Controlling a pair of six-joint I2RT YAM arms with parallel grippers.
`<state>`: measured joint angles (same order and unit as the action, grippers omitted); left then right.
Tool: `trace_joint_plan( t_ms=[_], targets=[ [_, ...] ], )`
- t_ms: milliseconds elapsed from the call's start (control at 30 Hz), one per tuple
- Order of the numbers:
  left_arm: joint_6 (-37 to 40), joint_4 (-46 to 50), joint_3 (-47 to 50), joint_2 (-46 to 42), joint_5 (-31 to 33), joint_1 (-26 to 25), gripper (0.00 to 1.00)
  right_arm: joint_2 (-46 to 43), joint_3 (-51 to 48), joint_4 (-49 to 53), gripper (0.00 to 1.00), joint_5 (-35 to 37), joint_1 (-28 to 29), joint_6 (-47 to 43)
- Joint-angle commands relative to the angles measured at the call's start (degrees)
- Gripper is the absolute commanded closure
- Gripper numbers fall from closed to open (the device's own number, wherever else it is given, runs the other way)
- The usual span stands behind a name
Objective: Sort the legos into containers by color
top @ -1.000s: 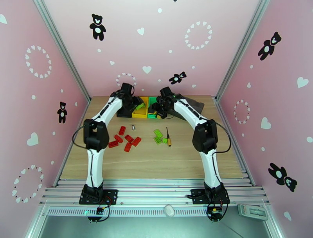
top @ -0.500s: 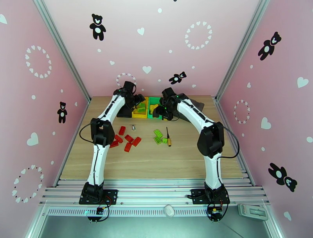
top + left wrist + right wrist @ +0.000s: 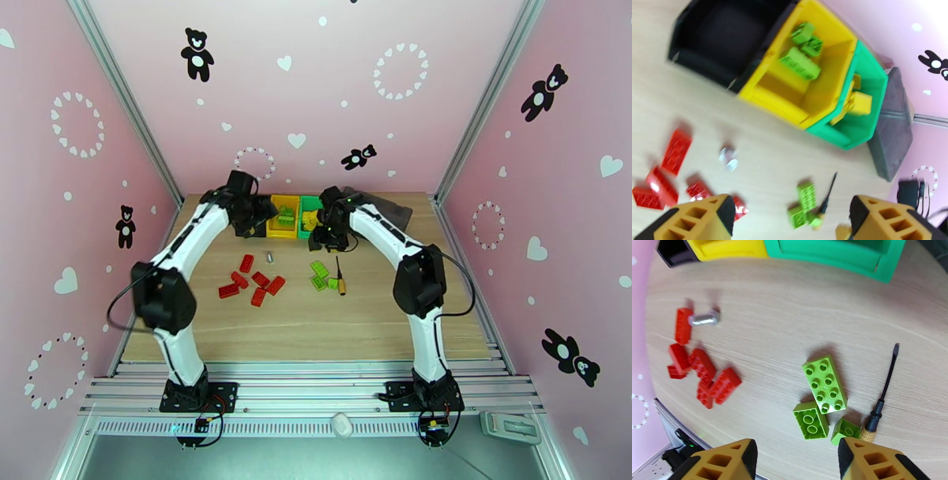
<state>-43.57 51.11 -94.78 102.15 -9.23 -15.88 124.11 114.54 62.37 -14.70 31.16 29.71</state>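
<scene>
Picking step, by the look of it, with nothing carried. Left gripper (image 3: 790, 219) apart and empty, above the surface (image 3: 790, 311) near the bins. Right gripper (image 3: 798, 461) likewise apart and empty, over three green legos (image 3: 824, 384) beside the screwdriver (image 3: 884, 386). Green bricks (image 3: 800, 63) in the yellow bin (image 3: 766, 100), yellow bricks (image 3: 859, 103) in the green bin (image 3: 837, 138); black bin (image 3: 691, 59) seemingly empty. Red legos (image 3: 703, 366) loose on the surface. Next, probably: lower onto one brick, clear of the screwdriver, then close.
</scene>
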Motion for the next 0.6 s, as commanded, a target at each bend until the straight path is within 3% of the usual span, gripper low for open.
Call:
trace_joint_plan(
  t_ms=[0,267,567],
  targets=[
    [-0.18,-1.61,9.87,-5.43,2.64,-1.62,0.18,3.95,2.74,3.17,0.43,2.91,1.48,-2.02],
    [-6.30,-5.49,27.08,-15.24,3.37,-6.13,0.18,8.99,5.87,3.58,0.39,5.86,2.72,-2.64],
    [-8.46,-4.99,29.04,-15.74,3.96,-10.17,0.18,13.13,7.14,1.80,0.40,7.96,3.55,-2.64]
  ],
)
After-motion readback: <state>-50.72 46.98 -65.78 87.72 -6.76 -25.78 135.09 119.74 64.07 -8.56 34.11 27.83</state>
